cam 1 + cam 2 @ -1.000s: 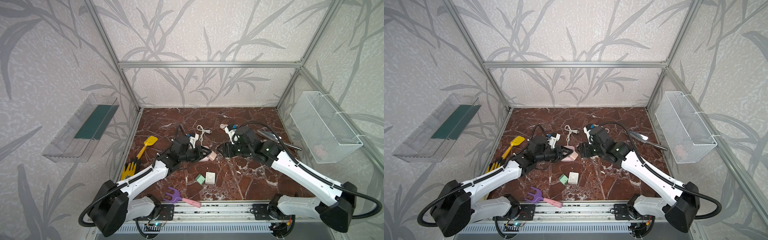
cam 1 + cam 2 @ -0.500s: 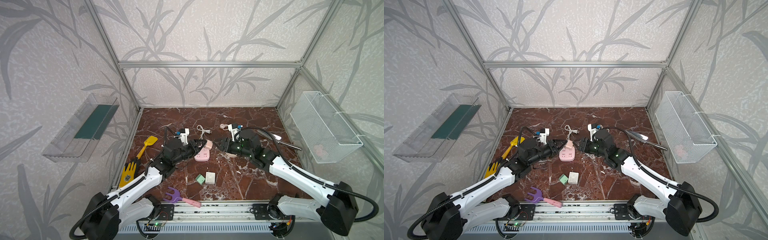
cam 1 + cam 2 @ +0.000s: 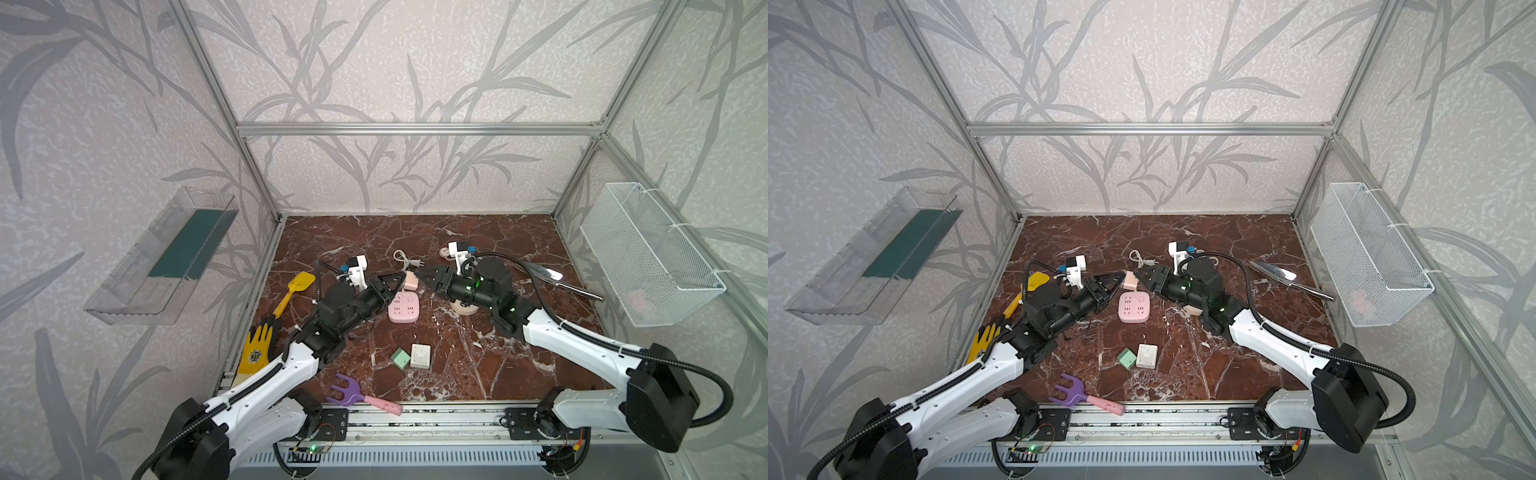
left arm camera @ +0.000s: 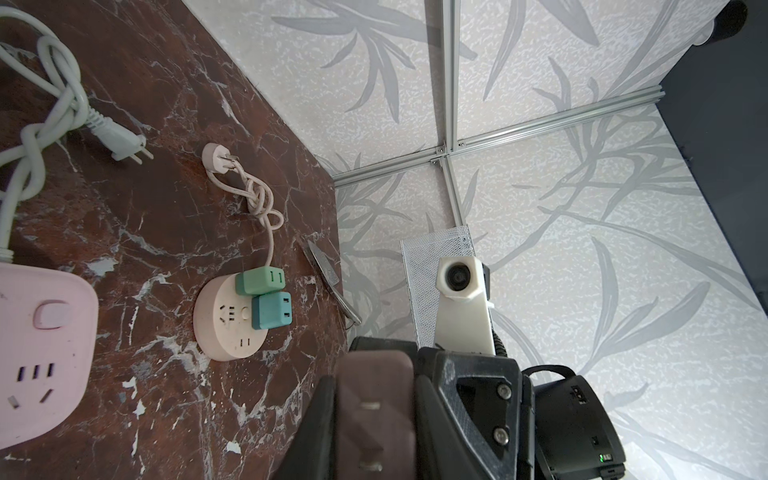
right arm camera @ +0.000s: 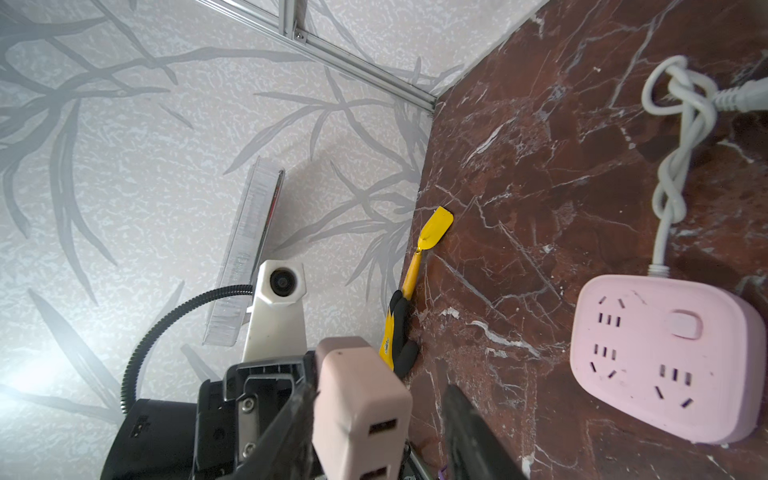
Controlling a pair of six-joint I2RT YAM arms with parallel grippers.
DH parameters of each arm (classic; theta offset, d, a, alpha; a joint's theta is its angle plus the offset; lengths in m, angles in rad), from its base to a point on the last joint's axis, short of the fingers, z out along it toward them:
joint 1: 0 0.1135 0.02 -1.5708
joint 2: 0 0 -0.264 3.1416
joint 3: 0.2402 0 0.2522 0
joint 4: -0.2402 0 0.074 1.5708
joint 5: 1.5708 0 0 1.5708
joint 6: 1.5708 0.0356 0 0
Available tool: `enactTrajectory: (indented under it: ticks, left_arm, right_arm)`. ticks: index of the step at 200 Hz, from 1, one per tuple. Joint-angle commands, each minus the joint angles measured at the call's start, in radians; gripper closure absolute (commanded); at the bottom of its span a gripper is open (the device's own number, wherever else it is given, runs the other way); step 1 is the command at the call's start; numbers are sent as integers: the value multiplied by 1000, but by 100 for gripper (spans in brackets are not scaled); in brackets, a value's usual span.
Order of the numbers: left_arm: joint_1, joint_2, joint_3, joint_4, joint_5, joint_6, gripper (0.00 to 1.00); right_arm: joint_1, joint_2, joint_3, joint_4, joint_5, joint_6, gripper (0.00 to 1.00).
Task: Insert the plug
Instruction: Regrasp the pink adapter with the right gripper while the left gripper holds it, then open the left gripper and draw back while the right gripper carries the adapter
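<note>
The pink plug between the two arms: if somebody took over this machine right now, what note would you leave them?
Left end effector: shut on the pink plug, held off the table by the cord end of the pink power strip.
Right end effector: open, jaws either side of the same plug, a gap showing on one side.
Done: plug lifted.
Left: likely settle the grip between the arms, then push the plug into the strip, whose sockets are all empty.
</note>
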Motion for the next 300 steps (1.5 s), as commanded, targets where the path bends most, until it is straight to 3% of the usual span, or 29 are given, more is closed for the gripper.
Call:
enactTrajectory:
  ticks: [1, 51, 86, 130, 143, 170, 183, 188, 190, 206, 209, 237, 259, 274, 300]
  left_arm:
    - [4, 39, -16, 131, 3, -72, 100]
    - [9, 80, -33, 234, -6, -131, 100]
    - [13, 88, -27, 259, 9, -144, 100]
    - [13, 106, -21, 288, 33, -155, 100]
    - [14, 117, -25, 304, 33, -163, 100]
    - [17, 137, -24, 302, 42, -171, 100]
    - [39, 143, -16, 266, 73, -172, 100]
    - [53, 143, -11, 254, 96, -169, 90]
    - [59, 143, -11, 248, 104, -167, 82]
    - [110, 106, -7, 121, 138, -151, 6]
    - [118, 95, -5, 81, 143, -142, 2]
    - [206, -58, 58, -358, 111, 39, 1]
    - [226, -131, 174, -701, 29, 282, 1]
    - [224, -106, 269, -900, -2, 433, 3]
    - [220, 24, 384, -1161, -32, 611, 15]
  right_arm:
    - [-1, 25, -26, 179, -62, 83, 50]
    - [1, 58, -44, 287, -94, 141, 56]
    - [0, 77, -32, 334, -103, 153, 66]
    - [0, 100, -10, 355, -125, 166, 67]
    - [0, 102, -9, 355, -126, 166, 73]
    - [-1, 100, -12, 351, -130, 168, 100]
    - [-1, 93, -6, 308, -135, 155, 100]
    - [-1, 86, -4, 266, -133, 147, 100]
    - [-1, 84, -2, 252, -132, 141, 100]
    - [-3, 54, 1, 149, -115, 98, 100]
    - [-4, 49, 3, 125, -111, 92, 100]
    - [-12, -10, 8, -58, -73, 12, 100]
    - [-13, -55, 40, -273, -8, -86, 100]
    - [-13, -74, 93, -487, 65, -170, 100]
    - [-14, -70, 206, -785, 210, -306, 100]
